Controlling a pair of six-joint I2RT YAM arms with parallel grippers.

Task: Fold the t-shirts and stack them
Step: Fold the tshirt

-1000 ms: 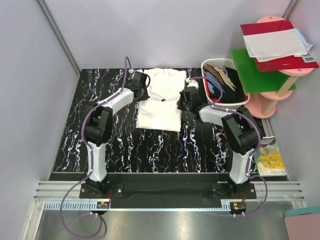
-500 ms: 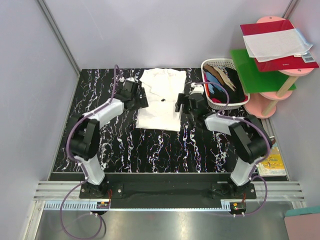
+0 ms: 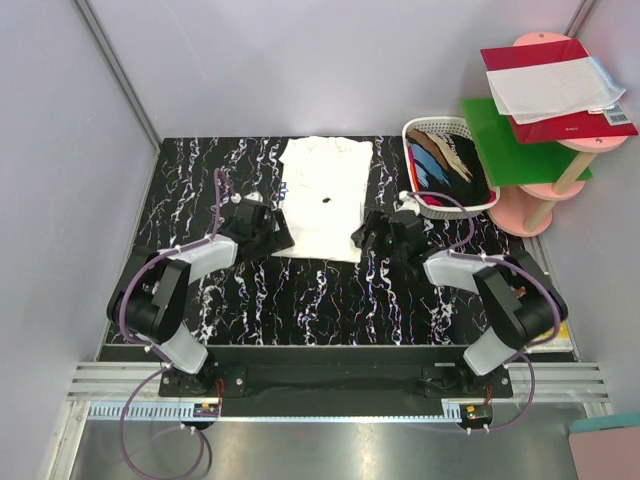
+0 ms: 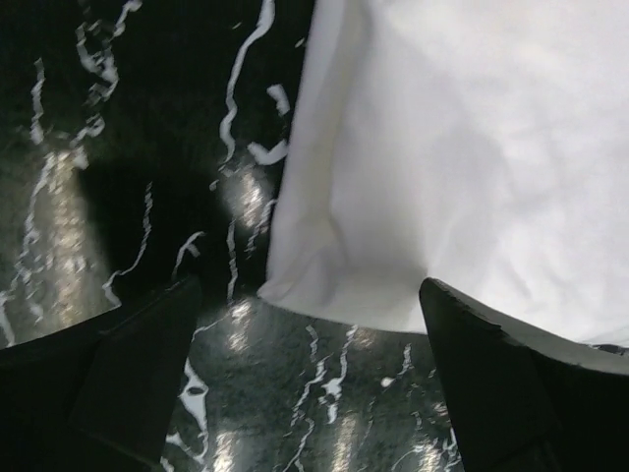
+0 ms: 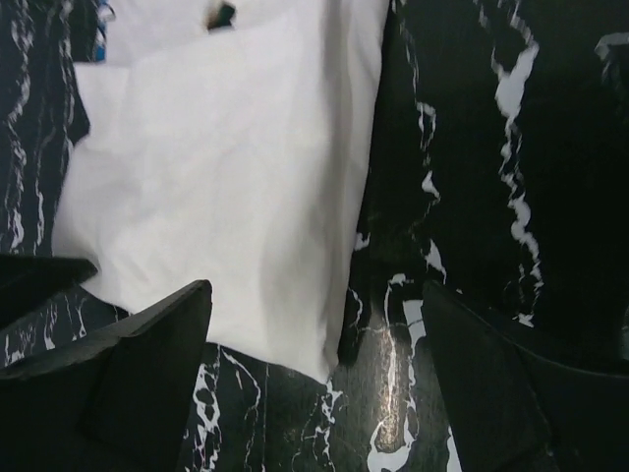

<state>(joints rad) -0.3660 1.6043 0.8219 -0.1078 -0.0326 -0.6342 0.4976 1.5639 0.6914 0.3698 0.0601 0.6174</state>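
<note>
Top view. Shows a white cloth t-shirt (image 3: 323, 190), folded into a tall rectangle with a small dark mark near its middle, lying flat on the black, white-veined desk (image 3: 300, 300). Puts the black two-finger left claw (image 3: 272, 238) right at the t-shirt's near left corner and the black right claw (image 3: 368, 238) right at its near right corner, both low over the desk. Sets a white slotted plastic basket (image 3: 455, 208) to the right of the t-shirt, filled with a heap of dark, blue and tan tees (image 3: 447, 165).

Left wrist view. Shows the left claw spread wide: one dark finger (image 4: 138, 374) left of the t-shirt's rumpled corner, the other (image 4: 511, 393) at its near hem, the corner between them. Cannot tell whether either finger touches the cloth.

Right wrist view. Shows the right claw parted as well, with one finger (image 5: 138, 374) at the t-shirt's near hem, the other (image 5: 501, 383) right of it over bare desk, and the layered near right corner between them.
</note>
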